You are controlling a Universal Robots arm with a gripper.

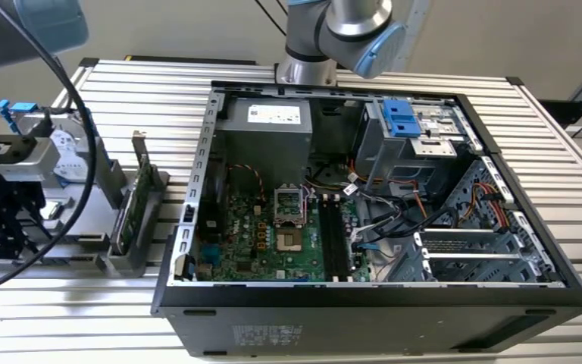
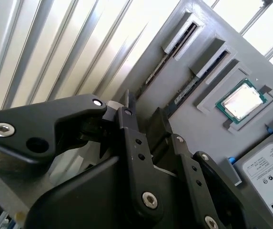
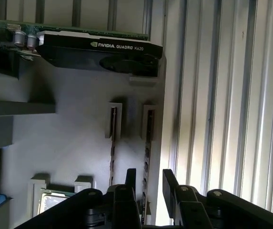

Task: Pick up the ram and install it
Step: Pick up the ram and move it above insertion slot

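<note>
Grey holder (image 3: 79,152), ram (image 3: 148,138) stood edge-on just ahead of the gripper (image 3: 148,176), fingers (image 3: 169,181) spread; if misaligned, one finger could be jammed onto the stick

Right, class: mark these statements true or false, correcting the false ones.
1. The computer case lies open on the slatted table. True.
2. The claw is shut on the ram. False: it is open, fingers either side of the ram in the grey holder.
3. The green card is fitted inside the case. False: it stands in the holder, outside the case.
4. A processor chip lies in a recess of the holder. True.
</note>
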